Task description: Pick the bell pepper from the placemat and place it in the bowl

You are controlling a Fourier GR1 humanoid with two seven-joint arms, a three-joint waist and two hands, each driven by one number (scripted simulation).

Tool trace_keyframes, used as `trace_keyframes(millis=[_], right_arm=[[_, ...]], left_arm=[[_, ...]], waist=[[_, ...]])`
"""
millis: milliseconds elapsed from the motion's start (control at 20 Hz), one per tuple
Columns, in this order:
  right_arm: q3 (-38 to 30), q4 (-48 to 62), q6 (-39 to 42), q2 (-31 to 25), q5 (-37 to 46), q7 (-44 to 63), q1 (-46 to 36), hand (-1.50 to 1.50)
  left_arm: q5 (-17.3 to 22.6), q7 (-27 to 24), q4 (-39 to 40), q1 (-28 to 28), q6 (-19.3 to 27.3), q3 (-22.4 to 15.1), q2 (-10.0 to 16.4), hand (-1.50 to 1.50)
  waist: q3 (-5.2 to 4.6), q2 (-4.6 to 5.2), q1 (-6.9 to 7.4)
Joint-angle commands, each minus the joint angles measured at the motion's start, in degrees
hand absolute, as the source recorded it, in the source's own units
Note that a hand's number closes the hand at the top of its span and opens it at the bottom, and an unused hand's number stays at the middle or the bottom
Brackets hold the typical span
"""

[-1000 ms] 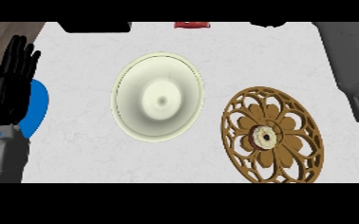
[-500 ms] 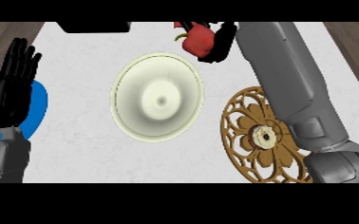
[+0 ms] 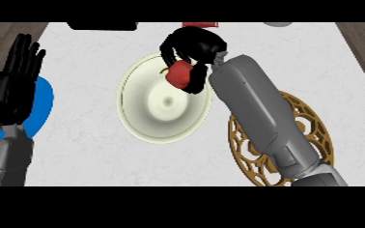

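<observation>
Head view: the right hand [image 3: 195,46] is curled down round the red bell pepper [image 3: 180,75]. Its black fingers wrap the top and sides, so only the pepper's lower left part and a bit of stem show. The pepper hangs over the far right part of the cream bowl [image 3: 152,121], inside the rim line as seen from above. Whether it touches the bowl's inner wall cannot be told from this angle. The grey right forearm [image 3: 260,111] runs in from the near right corner and crosses the brown lattice placemat [image 3: 318,130], hiding much of it; the parts that show carry nothing.

A second ago the right arm showed only at the edges of the picture, and the bowl lay bare, with a small cream-topped thing on the placemat. Half a second ago the hand had the pepper at the far edge of the white counter [image 3: 85,159], beyond the bowl's rim. Since then it has travelled nearer and to the left, bringing the pepper from outside the bowl to above it.

The left hand [image 3: 19,84] rests open at the left edge, fingers up, over the blue plate [image 3: 43,104], as in both earlier pictures. A dark object [image 3: 102,25] and a red object [image 3: 200,24] sit at the far edge.

My reading: the pick and most of the carry are done. What remains is a small move toward the bowl's middle, a lowering and the opening of the fingers. Released here, the pepper would probably land on the sloping wall near the rim.
</observation>
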Motion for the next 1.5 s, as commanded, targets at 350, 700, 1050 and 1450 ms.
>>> trace_keyframes(millis=[350,700,1050,1450], right_arm=[[4.70,11.81,-10.20,0.75,-19.43,0.48,3.41,-1.50],[0.72,12.88,-20.93,0.76,-30.32,-3.73,1.06,-1.50],[-11.78,21.78,-21.92,-4.70,-33.55,-6.01,-4.98,-1.50],[-18.69,31.77,-10.62,-17.92,-37.83,-17.21,-2.99,-1.50]], left_arm=[[-2.14,-1.76,0.58,-0.26,1.61,-3.17,-3.67,0.00],[-1.66,-0.40,1.86,-2.67,1.64,-1.74,-2.02,0.00],[-0.79,2.61,-1.30,-2.01,1.36,-1.28,-1.03,0.00],[-1.14,-0.92,-1.76,0.75,0.28,-1.45,-1.41,0.00]], waist=[[0.04,0.54,1.76],[0.06,0.69,1.52],[0.07,0.63,1.06],[0.12,1.37,2.27]])
